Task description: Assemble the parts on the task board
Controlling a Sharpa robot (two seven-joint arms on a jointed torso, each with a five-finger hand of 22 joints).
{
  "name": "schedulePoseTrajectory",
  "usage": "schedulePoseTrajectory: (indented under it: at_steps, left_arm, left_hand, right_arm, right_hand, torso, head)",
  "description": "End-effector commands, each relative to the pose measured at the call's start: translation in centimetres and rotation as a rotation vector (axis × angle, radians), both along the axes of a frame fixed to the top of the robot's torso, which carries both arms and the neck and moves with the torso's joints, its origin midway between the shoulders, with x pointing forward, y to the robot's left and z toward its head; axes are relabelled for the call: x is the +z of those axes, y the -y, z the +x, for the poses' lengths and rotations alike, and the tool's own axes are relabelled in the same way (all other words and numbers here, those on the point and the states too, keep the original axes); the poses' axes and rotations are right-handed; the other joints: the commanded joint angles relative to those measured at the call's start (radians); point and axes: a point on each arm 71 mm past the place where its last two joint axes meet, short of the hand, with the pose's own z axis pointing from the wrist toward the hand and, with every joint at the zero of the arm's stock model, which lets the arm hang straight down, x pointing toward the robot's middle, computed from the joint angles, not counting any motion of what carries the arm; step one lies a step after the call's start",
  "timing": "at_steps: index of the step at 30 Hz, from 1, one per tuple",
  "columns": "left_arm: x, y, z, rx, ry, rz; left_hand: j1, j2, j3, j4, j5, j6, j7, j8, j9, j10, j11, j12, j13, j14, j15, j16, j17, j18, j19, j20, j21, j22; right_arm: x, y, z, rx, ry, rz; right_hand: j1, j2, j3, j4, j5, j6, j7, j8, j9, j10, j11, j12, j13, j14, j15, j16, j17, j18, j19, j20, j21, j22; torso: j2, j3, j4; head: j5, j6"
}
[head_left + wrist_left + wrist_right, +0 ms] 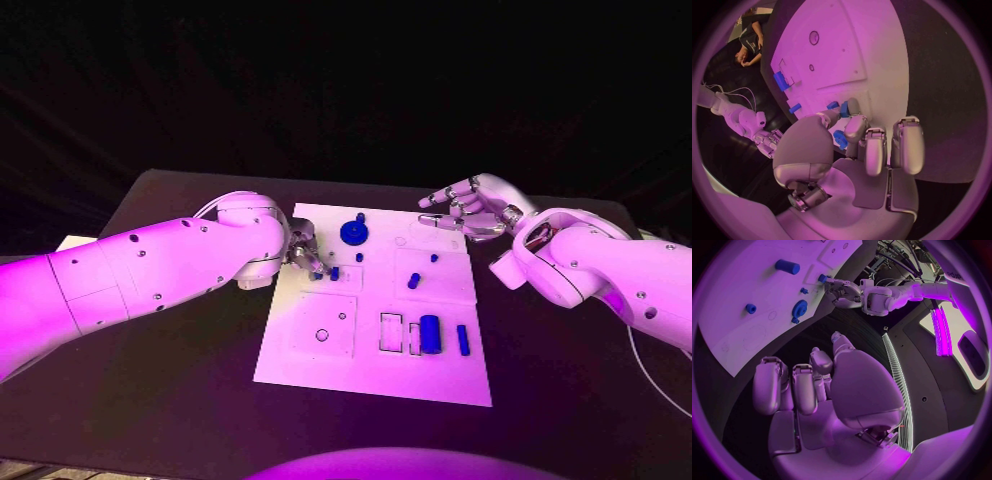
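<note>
Our left hand (303, 250) is at the left edge of the board (325, 362), low down on it. Its fingers (856, 127) are curled in, and the tips pinch a small blue part (840, 138) right at the board. In the head view that part (335, 273) is a short stick, and its long way runs from near us to far from us. Another tiny blue bit (316, 275) sits just beside it. Our left arm comes in from the left and bends at the wrist toward the board.

Our right hand (473, 208) is up in the air by the far right corner of the board. It holds nothing. Its fingers (771, 386) are bent a little and apart. The palm faces the board. It touches no part.

On the board we see more blue parts. A round gear (355, 234) stands near the far edge, with a little peg sticking up beside it. A short peg (414, 281) lies in the middle, pointing from near to far and tilted a bit. A tiny dot (434, 258) is just past it. Near our edge a fat blue roll (428, 333) lies pointing from near to far. A thin stick (463, 340) lies beside it, on its right, pointing the same way. They are near each other but not touching.

The board lies flat on the black table (577, 400).
</note>
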Motion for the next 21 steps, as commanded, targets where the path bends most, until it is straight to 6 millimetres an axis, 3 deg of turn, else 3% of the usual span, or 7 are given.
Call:
schedulePoseTrajectory:
  at_steps: [1, 21]
  left_arm:
    - [-0.28, -0.24, 0.04, 0.015, -0.001, 0.011]
    - [-0.24, -1.16, 0.26, 0.014, 0.02, 0.06]
  left_hand:
    - [-0.005, 0.002, -0.006, -0.006, -0.005, 0.01, 0.0, -0.006, -0.002, 0.007, -0.002, 0.006, 0.002, 0.105, -0.006, 0.003, 0.263, -0.007, 0.026, -0.011, 0.002, 0.11]
    - [0.027, 0.009, -0.007, -0.038, -0.005, 0.015, -0.005, -0.011, -0.006, 0.011, -0.007, 0.007, 0.005, 0.105, -0.011, 0.003, 0.263, -0.008, 0.027, -0.015, 0.002, 0.112]
  right_arm:
    - [-0.06, -0.13, -0.07, 0.016, -0.004, -0.003]
    - [-0.13, -0.08, -0.02, 0.015, -0.006, -0.004]
  right_hand:
    - [0.001, 0.007, -0.002, -0.003, 0.006, 0.005, 0.001, 0.003, 0.001, -0.006, 0.002, -0.001, -0.002, 0.061, -0.005, -0.006, 0.083, 0.017, -0.008, -0.001, -0.003, -0.001]
    - [0.002, 0.007, -0.003, -0.004, 0.009, 0.004, 0.001, 0.003, 0.001, -0.006, 0.002, -0.002, -0.003, 0.06, -0.005, -0.007, 0.082, 0.017, -0.008, -0.001, -0.004, -0.002]
  torso:
    - [0.0, 0.0001, -0.0003]
    - [0.0, -0.0003, 0.0008]
  head:
    - [-0.001, 0.0]
    - [-0.005, -0.01]
